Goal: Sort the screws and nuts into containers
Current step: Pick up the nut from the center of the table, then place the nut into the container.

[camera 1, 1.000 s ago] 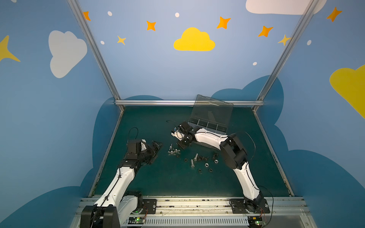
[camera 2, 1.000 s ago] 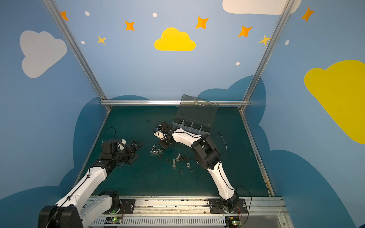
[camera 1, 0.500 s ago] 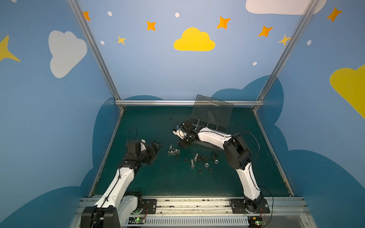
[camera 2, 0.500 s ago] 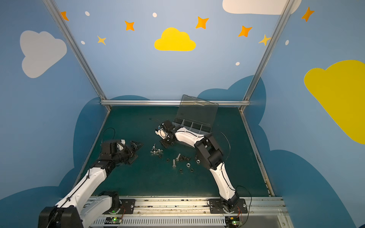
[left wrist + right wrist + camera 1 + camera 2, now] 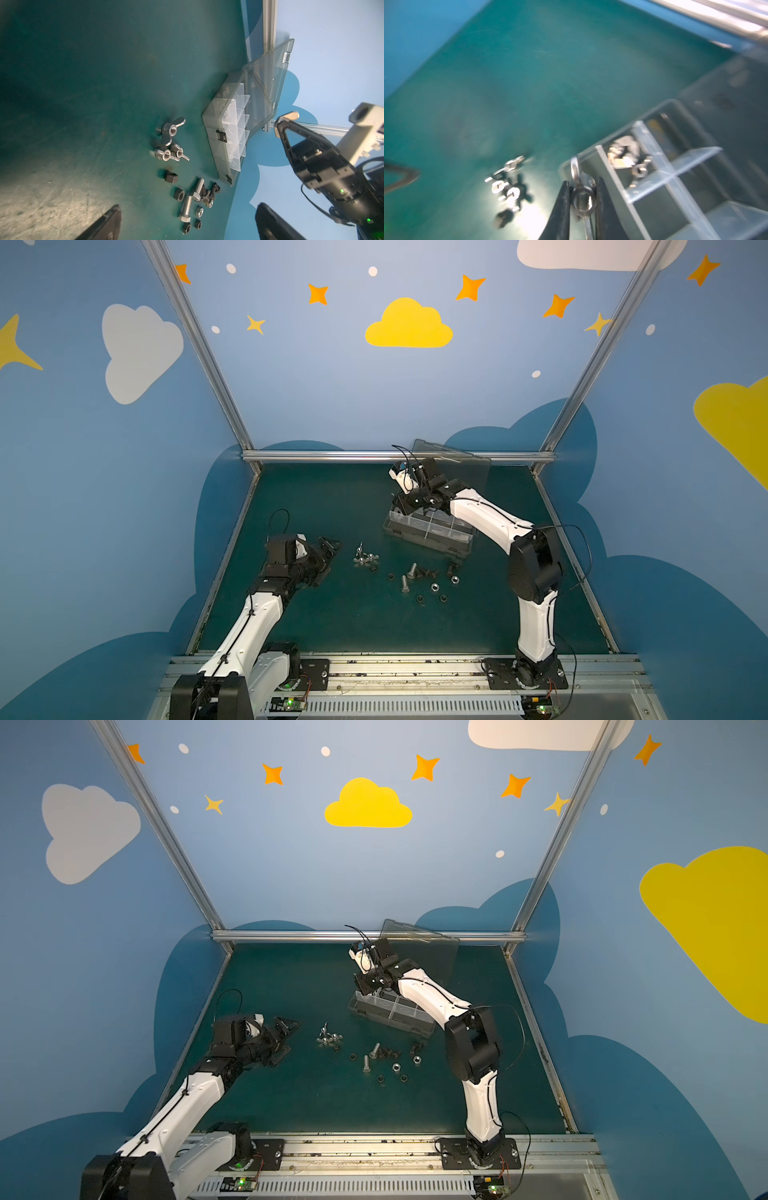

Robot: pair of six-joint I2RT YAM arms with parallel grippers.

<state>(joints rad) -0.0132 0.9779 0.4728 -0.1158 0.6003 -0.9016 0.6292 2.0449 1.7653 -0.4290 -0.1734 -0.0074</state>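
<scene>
Shiny silver wing nut [image 5: 583,202], clamped in the right gripper [image 5: 582,182] above a corner of the clear greyish plastic organizer box [image 5: 419,537], probably needs dropping into a compartment next; left gripper [image 5: 327,560] hangs open.

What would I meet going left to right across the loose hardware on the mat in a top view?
left gripper, open → cluster of silver wing nuts → lone black nut → two silver hex bolts → rightmost silver hex nut → right arm's black elbow.
</scene>
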